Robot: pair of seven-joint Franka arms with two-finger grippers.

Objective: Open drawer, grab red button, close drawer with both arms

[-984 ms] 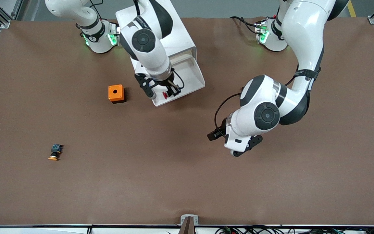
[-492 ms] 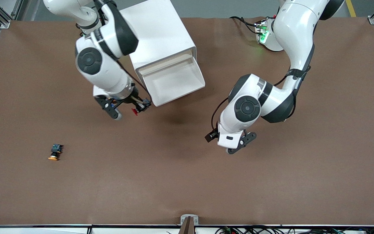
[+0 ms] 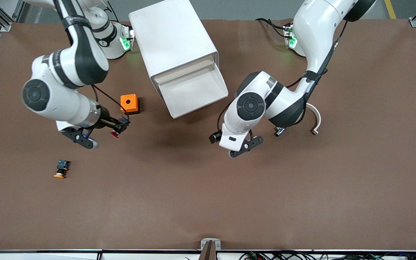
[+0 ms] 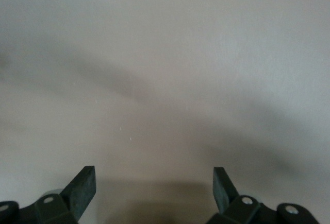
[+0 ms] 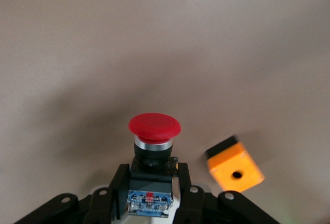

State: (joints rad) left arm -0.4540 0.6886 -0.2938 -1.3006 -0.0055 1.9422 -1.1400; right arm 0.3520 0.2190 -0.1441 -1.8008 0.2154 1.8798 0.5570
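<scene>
Brown table mat [image 3: 208, 202], grey floor along the base edge. Drawer [image 3: 193, 88] stands pulled out of the white cabinet [image 3: 173, 43]. Right gripper [image 3: 116, 128] is clamped on the button [image 5: 153, 131] — red cap forward — over bare mat beside the orange cube [image 3: 129, 103]. Left gripper [image 4: 154, 188] hangs with fingers spread wide, holding nothing, over the mat near the drawer front. Orange-capped button [image 3: 60, 169] lies toward the right arm's end.
</scene>
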